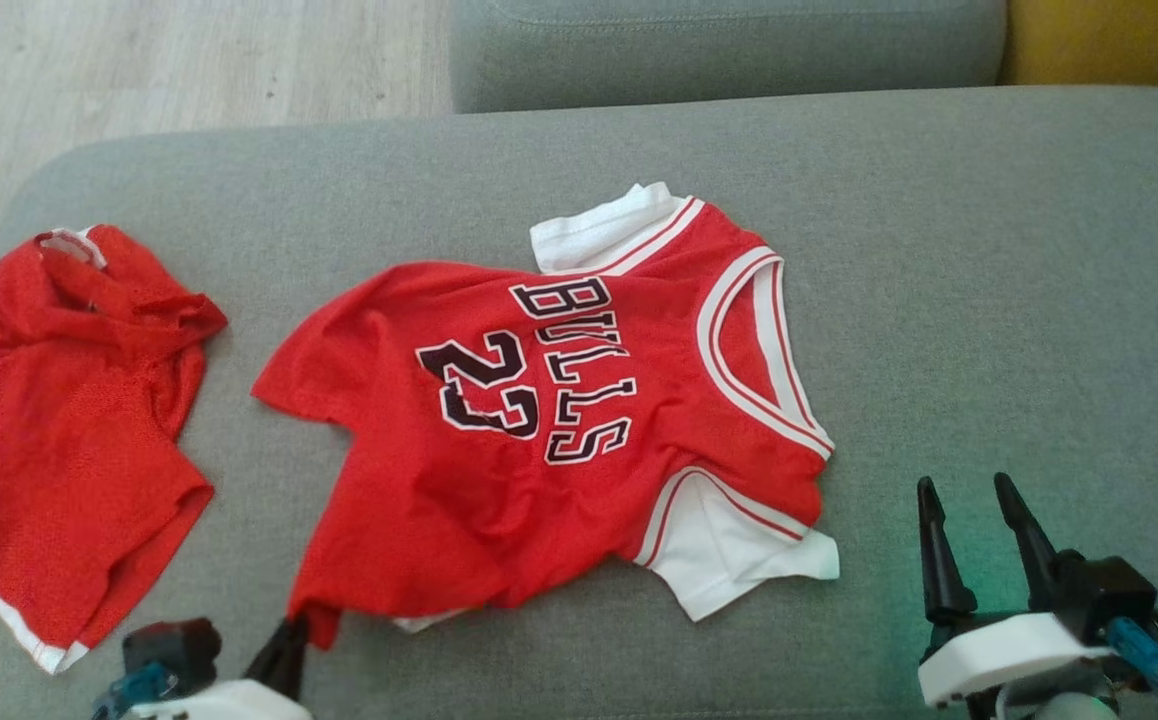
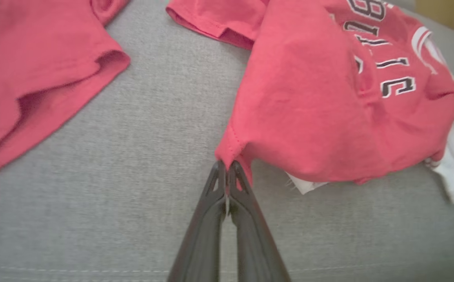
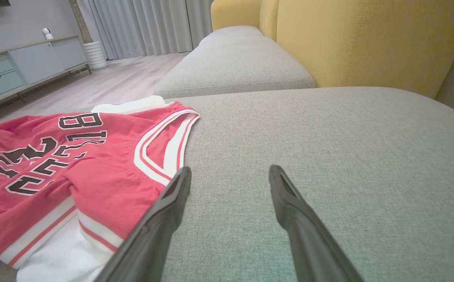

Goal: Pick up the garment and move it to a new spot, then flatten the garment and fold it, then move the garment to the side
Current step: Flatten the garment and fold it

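Grey sofa (image 1: 989,300) adds drag: left tool (image 2: 227,166), clamped on only the jersey (image 1: 559,400) hem corner, may slip or bunch cloth while right tool (image 1: 966,482) hangs open.

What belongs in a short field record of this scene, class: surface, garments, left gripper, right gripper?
Surface: grey cushion
Main garment: red jersey lettered BULLS 23, lying rumpled, white sleeves showing
Other garment: second red garment, crumpled at the robot's left
Left gripper: shut on a corner of the red jersey's hem
Right gripper: open, holding nothing, apart from the jersey, near its white sleeve
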Robot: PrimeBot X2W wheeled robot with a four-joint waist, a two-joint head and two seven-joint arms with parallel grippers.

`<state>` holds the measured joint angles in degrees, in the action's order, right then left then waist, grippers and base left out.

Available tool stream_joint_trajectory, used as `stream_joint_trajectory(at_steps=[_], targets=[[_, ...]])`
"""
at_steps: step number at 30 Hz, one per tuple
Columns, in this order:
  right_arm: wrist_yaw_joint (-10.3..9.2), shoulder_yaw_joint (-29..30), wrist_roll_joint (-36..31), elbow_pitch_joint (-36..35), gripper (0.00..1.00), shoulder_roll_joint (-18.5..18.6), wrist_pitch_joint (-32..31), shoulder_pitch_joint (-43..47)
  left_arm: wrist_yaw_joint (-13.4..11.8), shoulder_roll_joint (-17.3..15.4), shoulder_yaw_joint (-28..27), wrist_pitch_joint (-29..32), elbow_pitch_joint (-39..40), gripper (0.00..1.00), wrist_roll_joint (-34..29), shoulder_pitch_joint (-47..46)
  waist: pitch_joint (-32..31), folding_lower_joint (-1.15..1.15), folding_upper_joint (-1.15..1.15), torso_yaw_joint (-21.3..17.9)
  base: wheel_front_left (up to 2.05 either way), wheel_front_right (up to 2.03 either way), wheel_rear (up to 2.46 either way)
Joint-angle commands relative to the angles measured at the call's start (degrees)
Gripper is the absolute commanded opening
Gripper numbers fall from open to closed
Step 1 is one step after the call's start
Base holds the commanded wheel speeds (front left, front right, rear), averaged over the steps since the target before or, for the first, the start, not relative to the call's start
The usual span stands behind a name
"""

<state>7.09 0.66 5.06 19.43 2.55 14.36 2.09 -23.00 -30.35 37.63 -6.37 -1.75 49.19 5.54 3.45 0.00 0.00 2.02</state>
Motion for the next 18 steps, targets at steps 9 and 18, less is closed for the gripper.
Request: stream_joint_trajectory(at_steps=[9, 18], targets=[[0.40, -1.4, 0.1, -1.2, 1.00, 0.3, 0.6, -0.2, -7.0, -5.0, -1.4, -1.4, 0.1, 0.20, -7.5, -3.1, -1.3, 0.00, 0.00, -0.2, 0.00, 0.00, 0.00], [0.40, -1.4, -0.1, -0.9, 1.00, 0.3, 0.6, 0.5, -10.7, -4.5, -2.0, -2.9, 0.3, 1.00, -8.5, -1.6, -2.1, 0.00, 0.00, 0.2, 0.00, 0.00, 0.00]])
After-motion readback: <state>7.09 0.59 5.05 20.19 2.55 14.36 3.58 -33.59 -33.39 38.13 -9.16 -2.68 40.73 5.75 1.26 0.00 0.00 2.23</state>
